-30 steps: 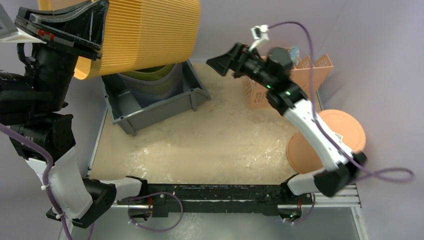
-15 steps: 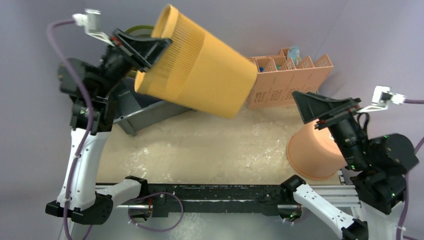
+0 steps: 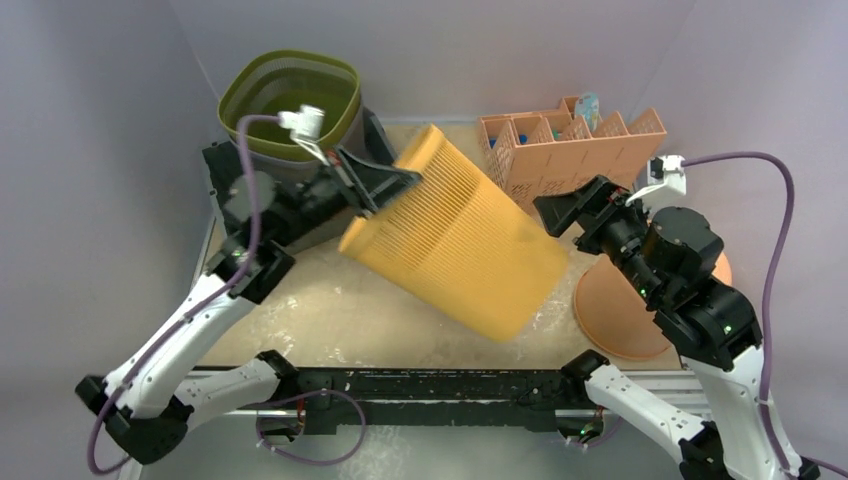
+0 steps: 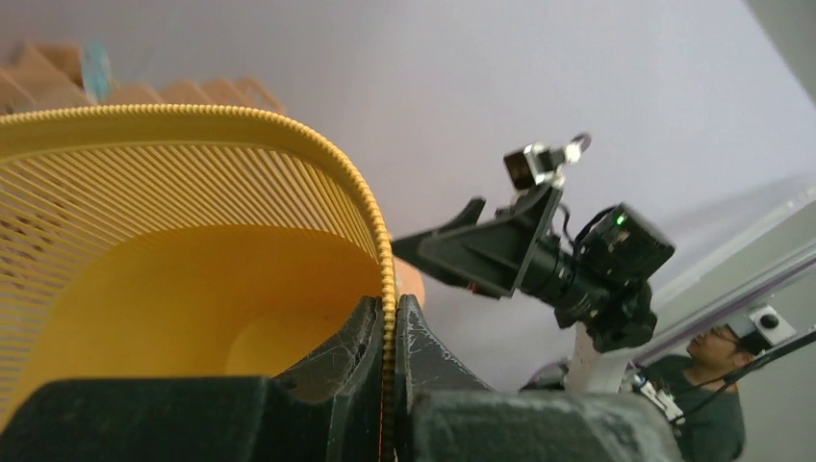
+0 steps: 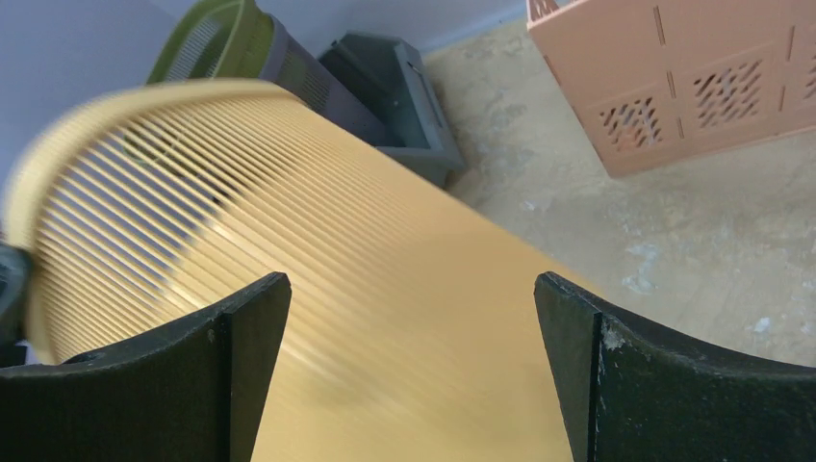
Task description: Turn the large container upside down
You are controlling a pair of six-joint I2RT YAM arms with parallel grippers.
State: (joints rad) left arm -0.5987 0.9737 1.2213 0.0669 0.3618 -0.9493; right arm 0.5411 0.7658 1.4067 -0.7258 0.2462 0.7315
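The large container is a yellow ribbed basket [image 3: 460,245]. It lies tilted on its side over the middle of the table, open rim up and left, closed base down and right. My left gripper [image 3: 385,183] is shut on its rim; the left wrist view shows both fingers [image 4: 366,342] pinching the beaded rim [image 4: 385,269]. My right gripper [image 3: 557,212] is open and empty, just right of the basket's side. In the right wrist view the basket [image 5: 385,318] fills the space between the open fingers [image 5: 255,318].
A green basket [image 3: 290,100] stands in a grey bin [image 3: 225,190] at the back left. A salmon crate with compartments [image 3: 560,150] stands at the back right. An upturned orange container [image 3: 620,305] sits at the right, under my right arm.
My left gripper has swung the yellow basket down and to the right, from high at the back left to low over the table's middle. My right arm has moved in beside it.
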